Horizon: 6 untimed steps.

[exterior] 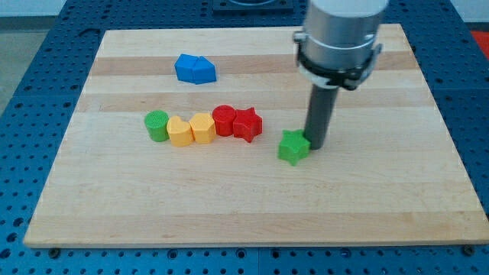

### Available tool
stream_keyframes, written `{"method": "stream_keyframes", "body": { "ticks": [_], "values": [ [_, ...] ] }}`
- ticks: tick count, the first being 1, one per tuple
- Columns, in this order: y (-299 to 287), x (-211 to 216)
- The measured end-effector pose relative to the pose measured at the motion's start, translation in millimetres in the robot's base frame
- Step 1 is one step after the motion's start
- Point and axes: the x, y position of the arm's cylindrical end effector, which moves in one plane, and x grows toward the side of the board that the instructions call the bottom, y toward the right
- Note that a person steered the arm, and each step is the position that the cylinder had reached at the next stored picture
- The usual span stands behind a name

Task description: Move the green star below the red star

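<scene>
The green star (293,147) lies on the wooden board (244,206), right of centre. The red star (247,124) sits up and to the left of it, at the right end of a row of blocks. My tip (315,145) rests on the board right beside the green star's right side, touching or nearly touching it. The rod hangs from the grey arm (340,34) at the view's top.
The row runs leftward from the red star: a red round block (225,120), a yellow block (202,127), another yellow block (179,131), a green cylinder (157,125). Blue blocks (195,69) lie near the view's top left.
</scene>
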Motion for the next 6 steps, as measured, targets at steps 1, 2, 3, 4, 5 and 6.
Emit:
{"method": "stream_keyframes", "body": {
  "ticks": [1,2,3,4,5,6],
  "values": [
    [6.0,4.5],
    [37.4,4.6],
    [19.6,8.7],
    [-24.5,16.0],
    [-67.7,20.8],
    [-71.1,26.4]
  ]
}}
